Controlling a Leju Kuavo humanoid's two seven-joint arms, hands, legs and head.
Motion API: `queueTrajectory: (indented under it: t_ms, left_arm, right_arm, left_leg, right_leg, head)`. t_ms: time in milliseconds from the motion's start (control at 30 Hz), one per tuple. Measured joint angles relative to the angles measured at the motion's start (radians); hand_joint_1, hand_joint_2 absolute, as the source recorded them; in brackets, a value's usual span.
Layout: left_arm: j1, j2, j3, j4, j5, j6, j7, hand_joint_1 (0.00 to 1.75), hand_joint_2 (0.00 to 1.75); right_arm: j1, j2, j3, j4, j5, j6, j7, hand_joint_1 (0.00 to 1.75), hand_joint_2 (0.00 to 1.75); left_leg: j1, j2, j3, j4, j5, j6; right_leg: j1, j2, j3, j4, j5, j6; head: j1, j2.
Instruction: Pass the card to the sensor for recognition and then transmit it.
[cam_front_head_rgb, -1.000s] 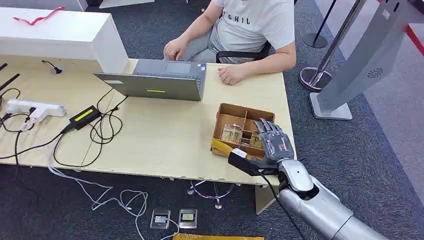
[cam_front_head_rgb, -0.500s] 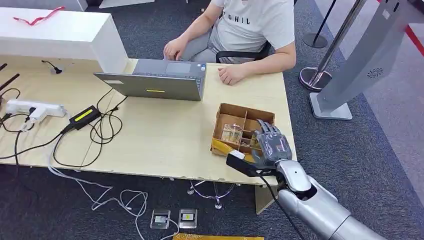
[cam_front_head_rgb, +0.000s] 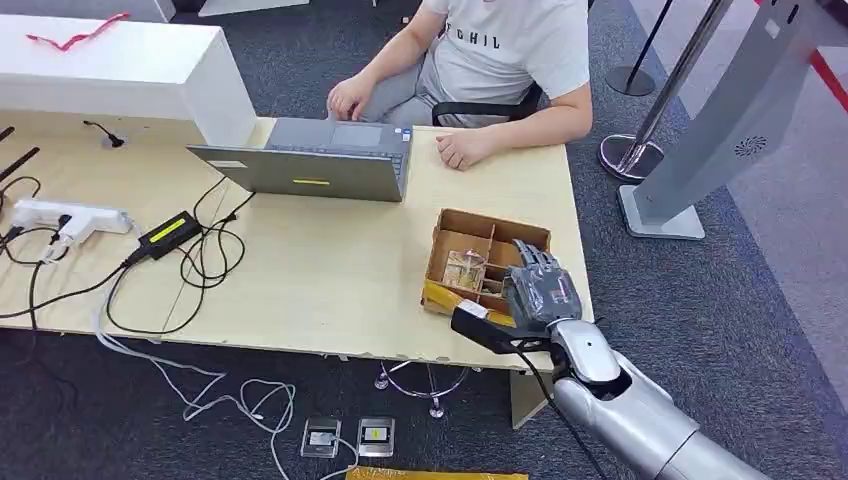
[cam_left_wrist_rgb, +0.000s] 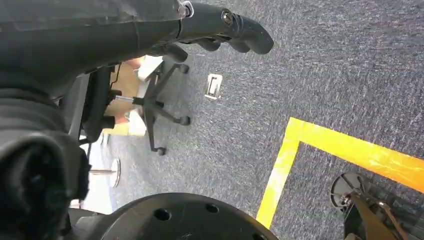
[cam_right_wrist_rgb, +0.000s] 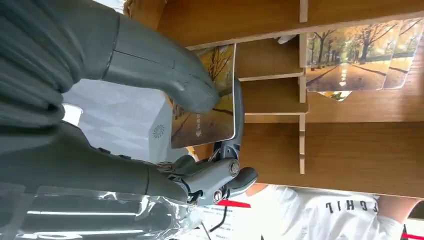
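An open cardboard box (cam_front_head_rgb: 462, 216) with dividers sits near the table's right front corner. My right hand (cam_front_head_rgb: 540, 285) reaches down into its near right compartment. In the right wrist view the thick thumb (cam_right_wrist_rgb: 165, 70) presses a card (cam_right_wrist_rgb: 207, 107) printed with an autumn tree avenue against the fingers (cam_right_wrist_rgb: 235, 172) behind it, so the card is pinched. More cards of the same print (cam_right_wrist_rgb: 355, 55) lie in another compartment (cam_front_head_rgb: 465, 268). A tall slanted grey-white sensor stand (cam_front_head_rgb: 735, 125) is on the floor right of the table. My left hand (cam_left_wrist_rgb: 220, 25) hangs over carpet, holding nothing.
A person (cam_front_head_rgb: 505, 45) sits at the far side behind a grey laptop (cam_front_head_rgb: 315, 165), one hand (cam_front_head_rgb: 462, 148) resting near the box. Cables, a power strip (cam_front_head_rgb: 70, 215) and an adapter (cam_front_head_rgb: 168, 232) cover the left of the table. A stanchion base (cam_front_head_rgb: 630, 155) stands near the sensor stand.
My right hand has sunk a little lower and shifted slightly left inside the box, closing onto a card. The person and the table's things have stayed put.
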Motion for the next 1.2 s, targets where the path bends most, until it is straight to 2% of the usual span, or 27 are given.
queueTrajectory:
  t_ms: [167,333,533,700,800,1000,1200]
  left_arm:
    - [0.0,0.0,0.0,0.0,0.0,-0.001,0.0,0.0,0.0]
    - [0.0,0.0,0.0,0.0,-0.003,-0.003,-0.001,0.0,0.0]
    - [0.0,0.0,0.0,0.0,-0.005,-0.003,-0.001,0.0,0.0]
    - [0.0,0.0,0.0,0.0,-0.012,-0.003,-0.002,0.0,0.0]
    - [0.0,0.0,0.0,0.0,-0.026,-0.003,-0.003,0.0,0.0]
    - [0.0,0.0,0.0,0.0,-0.047,-0.005,-0.003,0.0,0.0]
    - [0.0,0.002,0.0,0.0,-0.054,-0.042,-0.003,0.0,0.0]
  right_arm:
    - [0.0,0.0,0.0,0.0,0.003,-0.005,0.0,1.75,1.75]
    - [-0.01,0.0,-0.004,-0.017,0.039,-0.055,0.01,1.75,1.75]
    - [-0.022,0.0,-0.018,-0.043,0.047,-0.056,0.017,1.75,1.75]
    - [-0.033,0.0,-0.029,-0.07,0.106,-0.131,0.021,1.75,1.75]
    - [-0.083,0.001,-0.05,-0.116,0.146,-0.161,0.035,1.75,1.75]
    - [-0.227,0.057,-0.059,-0.145,0.197,-0.137,0.031,1.75,1.75]
    - [-0.261,0.11,-0.055,-0.137,0.193,-0.158,0.008,1.75,1.75]
  left_leg:
    - [0.0,0.0,0.0,0.0,0.0,0.0]
    - [0.0,0.0,0.0,0.0,0.0,0.0]
    - [0.0,0.0,0.0,0.0,0.0,0.0]
    - [0.0,0.0,0.0,0.0,0.0,0.0]
    - [0.0,0.0,0.0,0.0,0.0,0.0]
    - [0.0,0.0,0.0,0.0,0.0,-0.001]
    - [0.001,0.0,-0.001,0.0,0.0,-0.001]
  right_leg:
    - [0.0,0.0,0.0,0.0,0.0,0.0]
    - [0.0,0.0,0.0,0.0,0.0,0.0]
    - [0.0,0.0,0.0,0.0,0.0,0.0]
    - [0.0,0.0,0.0,0.0,0.0,0.0]
    - [0.0,0.0,0.0,0.001,0.0,0.0]
    - [0.0,0.001,-0.001,0.002,0.0,0.0]
    - [0.001,0.0,-0.001,0.002,0.0,-0.001]
  head:
    - [0.0,0.0]
    - [0.0,0.0]
    - [0.0,0.0]
    - [0.0,0.0]
    - [0.0,0.0]
    - [0.0,0.0]
    - [0.0,0.0]
